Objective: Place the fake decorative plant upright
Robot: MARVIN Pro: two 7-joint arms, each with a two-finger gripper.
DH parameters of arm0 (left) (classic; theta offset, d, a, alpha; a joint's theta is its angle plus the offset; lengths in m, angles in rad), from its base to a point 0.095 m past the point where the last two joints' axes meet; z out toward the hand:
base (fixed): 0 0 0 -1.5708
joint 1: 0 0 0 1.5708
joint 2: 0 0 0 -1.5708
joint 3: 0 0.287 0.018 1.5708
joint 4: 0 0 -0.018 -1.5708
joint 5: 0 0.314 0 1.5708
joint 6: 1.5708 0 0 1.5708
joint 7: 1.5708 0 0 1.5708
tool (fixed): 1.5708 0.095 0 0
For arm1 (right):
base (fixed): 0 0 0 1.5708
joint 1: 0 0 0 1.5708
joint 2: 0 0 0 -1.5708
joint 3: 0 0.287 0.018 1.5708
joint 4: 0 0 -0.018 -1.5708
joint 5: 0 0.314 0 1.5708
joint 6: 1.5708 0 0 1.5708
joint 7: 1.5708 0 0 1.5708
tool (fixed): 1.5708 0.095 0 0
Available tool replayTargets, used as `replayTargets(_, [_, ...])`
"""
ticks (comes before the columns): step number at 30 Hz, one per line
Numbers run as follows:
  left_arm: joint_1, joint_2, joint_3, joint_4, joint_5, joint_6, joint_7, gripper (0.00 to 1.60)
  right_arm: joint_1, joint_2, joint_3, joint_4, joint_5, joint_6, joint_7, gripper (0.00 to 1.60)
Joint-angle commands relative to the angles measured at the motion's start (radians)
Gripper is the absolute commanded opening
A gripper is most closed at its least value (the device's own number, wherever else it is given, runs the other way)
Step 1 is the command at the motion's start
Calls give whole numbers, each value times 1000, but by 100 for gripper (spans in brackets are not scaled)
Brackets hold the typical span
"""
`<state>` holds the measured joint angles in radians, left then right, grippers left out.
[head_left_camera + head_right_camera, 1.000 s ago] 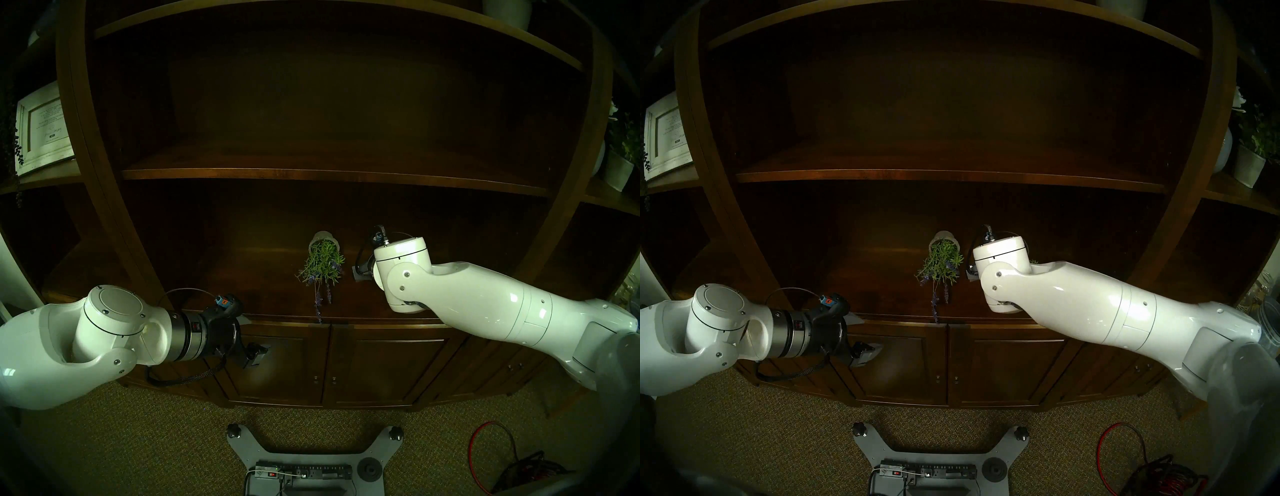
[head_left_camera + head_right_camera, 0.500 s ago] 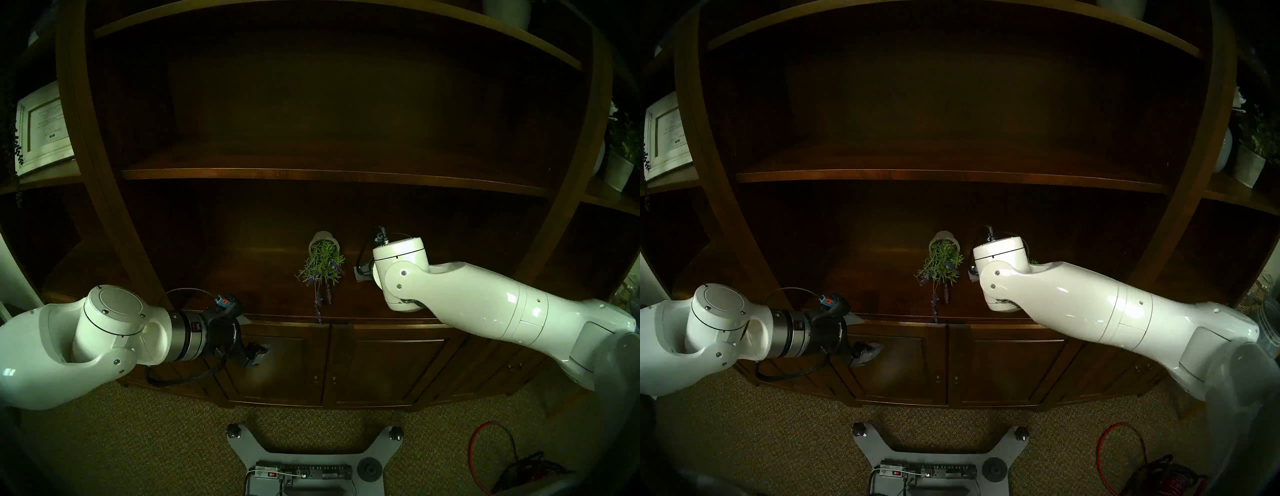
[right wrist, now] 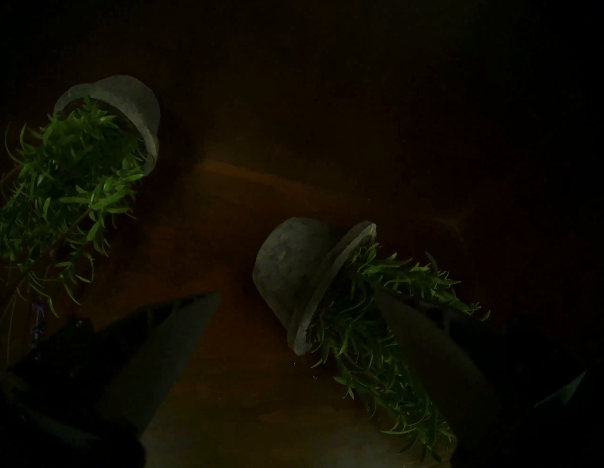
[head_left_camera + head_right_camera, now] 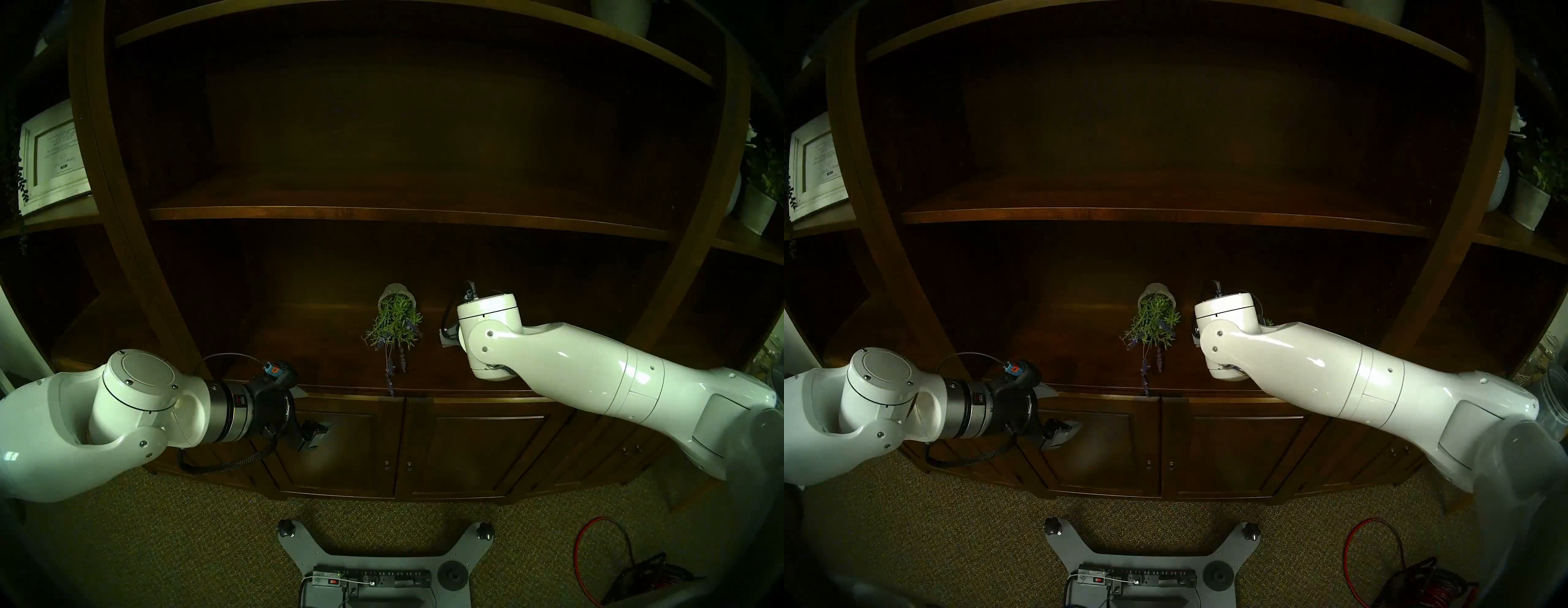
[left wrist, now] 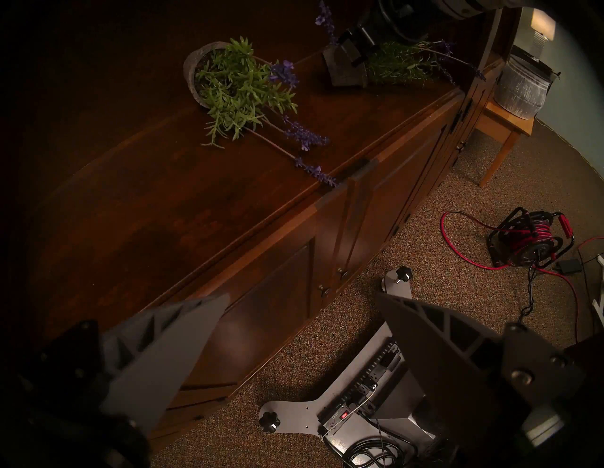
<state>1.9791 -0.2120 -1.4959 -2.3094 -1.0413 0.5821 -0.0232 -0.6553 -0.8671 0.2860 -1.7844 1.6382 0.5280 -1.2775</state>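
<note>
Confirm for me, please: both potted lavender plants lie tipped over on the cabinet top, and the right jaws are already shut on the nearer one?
Not quite. Both plants lie tipped on the cabinet top, but the right gripper has its jaws open, clear of the pot, as the right wrist view shows.

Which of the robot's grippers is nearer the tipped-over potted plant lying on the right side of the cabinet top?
The right gripper: open, it hangs just above that tipped plant. The left gripper sits open at the cabinet's front edge, far off to the left.
</note>
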Motion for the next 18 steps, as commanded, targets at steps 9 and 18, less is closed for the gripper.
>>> replayTargets(9, [-14, 1, -16, -7, 0, -5, 1, 160, 31, -53, 9, 29, -11, -6, -6, 160])
replayTargets(18, [-14, 1, -16, -7, 0, -5, 1, 160, 36, -81, 0, 57, -16, -6, -13, 160])
